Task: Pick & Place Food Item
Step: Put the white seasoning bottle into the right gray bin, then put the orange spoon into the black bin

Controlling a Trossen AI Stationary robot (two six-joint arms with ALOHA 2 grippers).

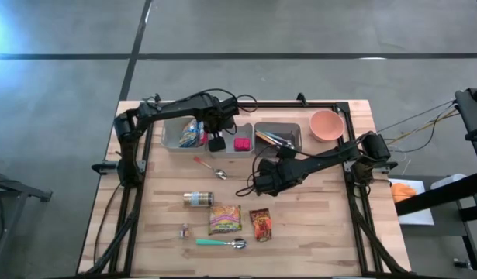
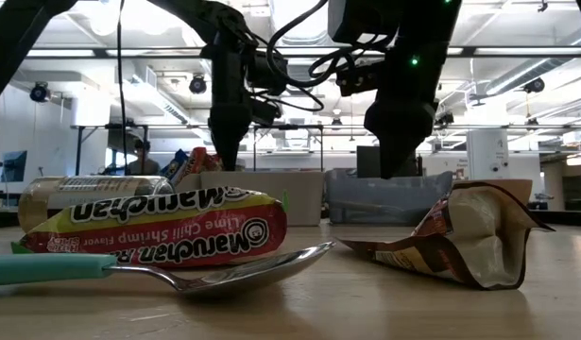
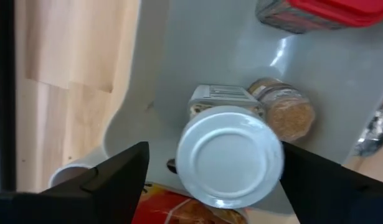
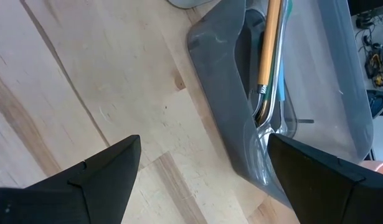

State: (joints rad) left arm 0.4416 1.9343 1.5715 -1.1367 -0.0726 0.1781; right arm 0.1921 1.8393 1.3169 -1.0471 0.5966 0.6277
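Hovering over the light bin (image 1: 170, 138), the left gripper (image 3: 210, 180) sits wide open around a white-lidded jar (image 3: 230, 155); the right gripper (image 4: 200, 171) waits open mid-table.

Both arms matte black, slim jointed links w/ chunky housings at joints. Left arm (image 1: 172, 107): black cables looping over wrist. Right arm (image 1: 323, 157): cable loop near wrist, bulky black base block. Low view: glossy dark casings, tangled black wiring, small green LED lit on right arm. Fingers (image 3: 119, 180) flat black wedges, tapered, matte, edges sharp; same on right (image 4: 101, 171).
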